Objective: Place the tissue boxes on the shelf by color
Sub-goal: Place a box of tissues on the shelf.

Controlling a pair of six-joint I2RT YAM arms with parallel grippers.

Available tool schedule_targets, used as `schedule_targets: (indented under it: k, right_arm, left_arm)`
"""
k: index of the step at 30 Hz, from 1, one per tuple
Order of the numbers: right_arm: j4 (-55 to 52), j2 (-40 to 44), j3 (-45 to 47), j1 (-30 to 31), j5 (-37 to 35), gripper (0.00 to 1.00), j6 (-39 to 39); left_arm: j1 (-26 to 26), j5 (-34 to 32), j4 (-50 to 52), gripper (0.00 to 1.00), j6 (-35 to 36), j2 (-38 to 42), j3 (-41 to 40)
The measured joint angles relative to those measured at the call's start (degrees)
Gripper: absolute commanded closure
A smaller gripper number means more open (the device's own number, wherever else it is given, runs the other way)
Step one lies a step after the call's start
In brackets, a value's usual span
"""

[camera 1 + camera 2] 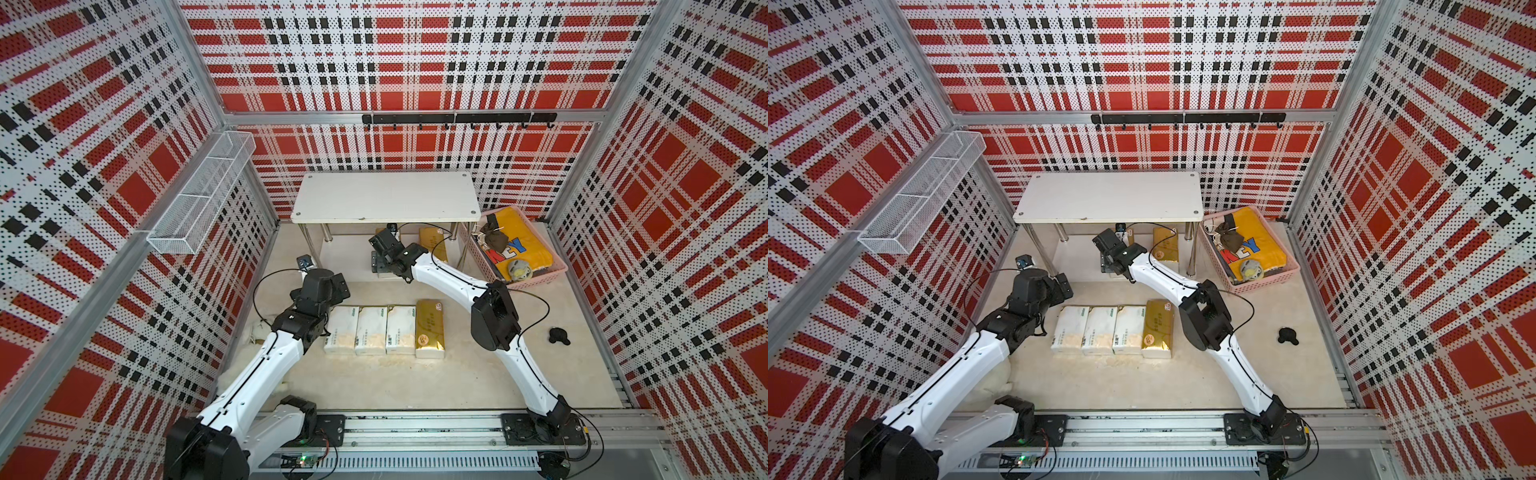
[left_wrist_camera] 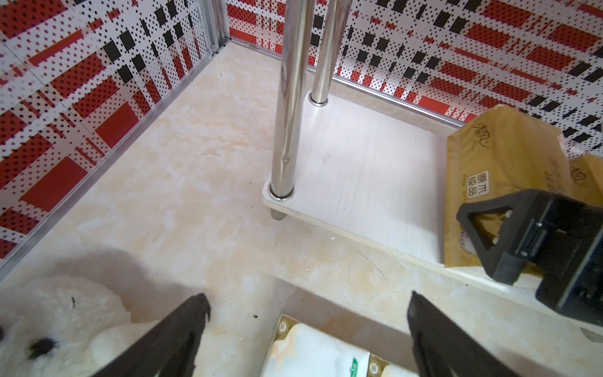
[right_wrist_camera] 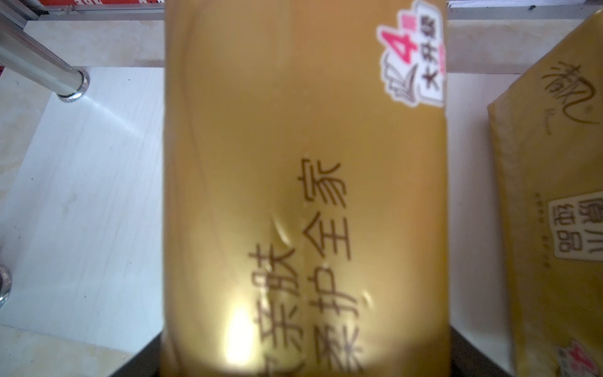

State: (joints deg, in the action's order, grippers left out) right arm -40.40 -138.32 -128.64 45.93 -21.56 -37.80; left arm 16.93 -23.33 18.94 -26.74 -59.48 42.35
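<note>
Gold tissue pack [image 3: 303, 163] sits between jaws of right tool [image 3: 303, 362]

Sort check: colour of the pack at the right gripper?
Shiny gold pack, clearest in the right wrist view.

Tissue boxes [image 1: 401, 330] are gold or white-beige, shelf [image 1: 386, 197] white, walls [image 1: 415, 62] red-black-white plaid, floor [image 1: 415, 382] seemingly marbled cream.

Red plaid perforated walls [image 1: 395, 62] enclose a beige marble floor [image 1: 415, 382].
</note>
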Motion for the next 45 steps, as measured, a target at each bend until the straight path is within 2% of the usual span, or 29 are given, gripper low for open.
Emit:
schedule_targets:
  k: [12, 18, 27, 39, 45]
  right_arm:
    - [3.74, -0.98, -0.70, -0.11, -0.81, 0.02, -0.42]
    - [5.16, -0.98, -0.70, -0.37, -2.21, 0.09, -0.87]
    - [5.77, -1.05, -0.37, -0.74, -2.95, 0.10, -2.99]
    - [7.80, -1.62, -0.37, -0.74, -3.19, 0.01, -3.54]
    - [10.86, -0.66, 3.58, -0.74, -3.08, 0.00, -2.64]
  left_arm:
    - [0.00, -0.02, -0.04, 0.01, 0.00, 1.86, -0.44]
    - [0.00, -0.02, 0.00, 0.01, 0.00, 2.56, -1.42]
    - [-0.04, -0.04, 0.02, 0.01, 0.07, 3.30, -1.60]
    - [-0.90, 0.15, 0.24, 0.01, 0.17, 4.87, -2.58]
    - [-1.22, 0.31, 0.37, 0.01, 0.26, 5.22, -2.58]
